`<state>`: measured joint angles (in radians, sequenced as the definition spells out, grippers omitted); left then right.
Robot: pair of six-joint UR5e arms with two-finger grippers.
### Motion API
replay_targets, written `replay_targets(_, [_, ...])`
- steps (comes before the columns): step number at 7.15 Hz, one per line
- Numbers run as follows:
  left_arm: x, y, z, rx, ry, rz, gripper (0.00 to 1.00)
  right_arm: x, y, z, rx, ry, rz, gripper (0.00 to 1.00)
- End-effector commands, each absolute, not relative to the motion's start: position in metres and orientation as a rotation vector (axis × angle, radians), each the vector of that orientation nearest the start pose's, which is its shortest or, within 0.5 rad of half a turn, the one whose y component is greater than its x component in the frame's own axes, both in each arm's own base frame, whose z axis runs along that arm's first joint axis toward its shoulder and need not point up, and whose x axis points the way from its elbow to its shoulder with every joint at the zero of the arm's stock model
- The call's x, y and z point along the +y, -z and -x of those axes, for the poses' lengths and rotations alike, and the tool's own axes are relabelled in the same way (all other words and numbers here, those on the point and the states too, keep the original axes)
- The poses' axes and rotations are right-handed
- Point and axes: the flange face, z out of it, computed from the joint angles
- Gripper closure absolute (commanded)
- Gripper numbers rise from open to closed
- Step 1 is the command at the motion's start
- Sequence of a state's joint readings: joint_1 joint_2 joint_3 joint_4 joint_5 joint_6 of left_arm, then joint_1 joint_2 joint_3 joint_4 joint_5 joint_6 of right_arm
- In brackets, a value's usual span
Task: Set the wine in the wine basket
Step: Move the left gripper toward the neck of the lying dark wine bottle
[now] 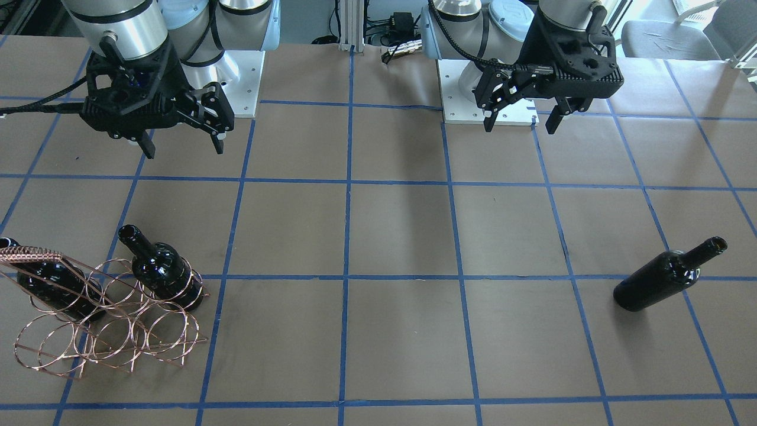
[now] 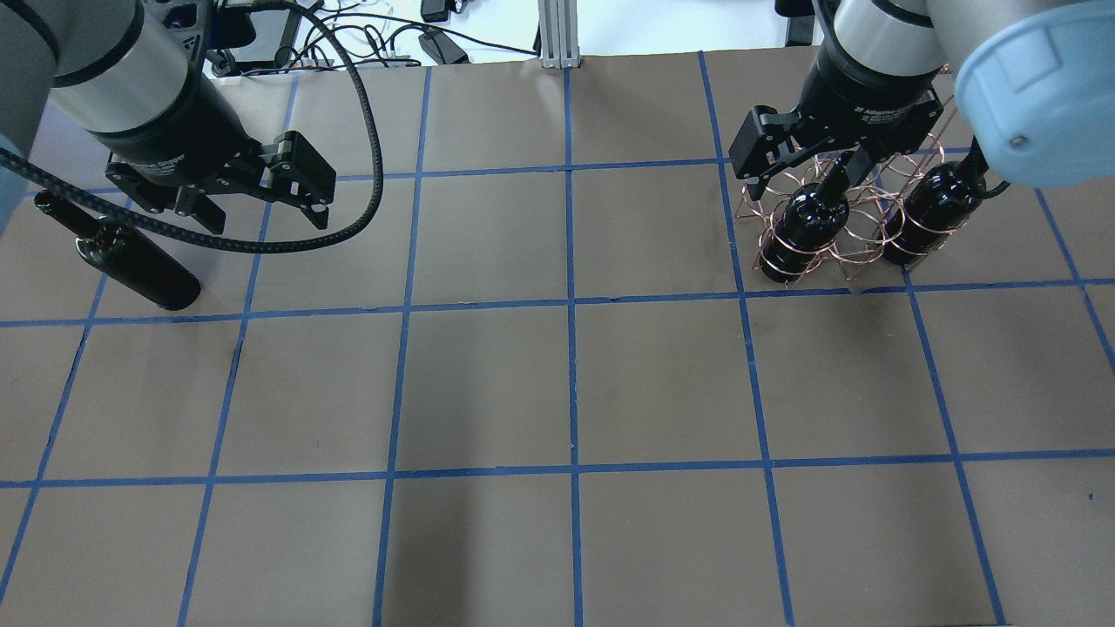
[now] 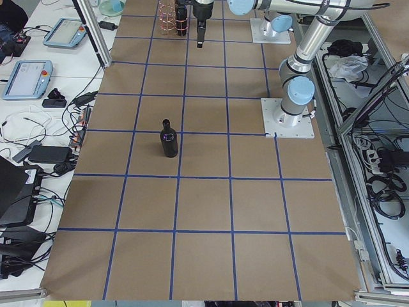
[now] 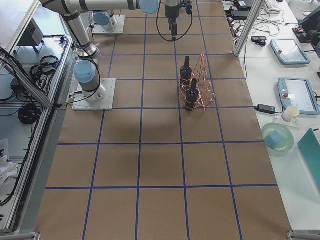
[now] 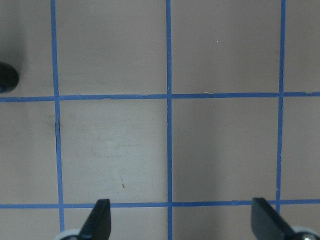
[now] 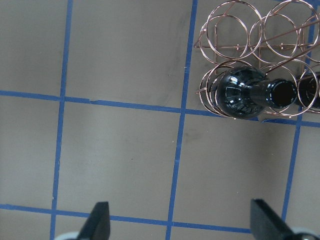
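The loose wine bottle point(image 1: 668, 278) stands upright on the table point(image 1: 402, 331) at the lower right of the front-facing view. It is well apart from the wine basket point(image 1: 109, 331) at the lower left, which holds a second bottle point(image 1: 159, 269) and a third bottle point(image 1: 50, 284). Near the top edge, the left gripper point(image 1: 521, 127) and the right gripper point(image 1: 184, 150) both hang spread and empty.
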<state>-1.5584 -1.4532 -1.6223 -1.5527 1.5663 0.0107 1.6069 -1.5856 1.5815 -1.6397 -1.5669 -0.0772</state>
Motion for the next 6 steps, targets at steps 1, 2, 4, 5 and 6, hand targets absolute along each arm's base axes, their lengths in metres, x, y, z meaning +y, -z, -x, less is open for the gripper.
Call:
replay_targets(1, [-0.449,-0.513,0.128,3.146,0.095,0.002,0.00,-0.491,-0.496,-0.146,3.133,0.116,0.157,0.00])
replay_targets(2, [-0.455,-0.506,0.128,3.148,0.070,0.002,0.00,-0.491,-0.491,-0.147,3.135,0.080,0.161,0.00])
replay_targets(4, [-0.456,-0.504,0.127,3.145,0.061,0.002,0.00,-0.490,-0.497,-0.148,3.130,0.115,0.133,0.00])
replay_targets(5, [-0.456,-0.504,0.125,3.145,0.063,-0.003,0.00,-0.489,-0.502,-0.148,3.131,0.135,0.147,0.00])
replay_targets(6, [-0.456,-0.505,0.126,3.146,0.068,-0.005,0.00,-0.492,-0.503,-0.146,3.140,0.161,0.154,0.00])
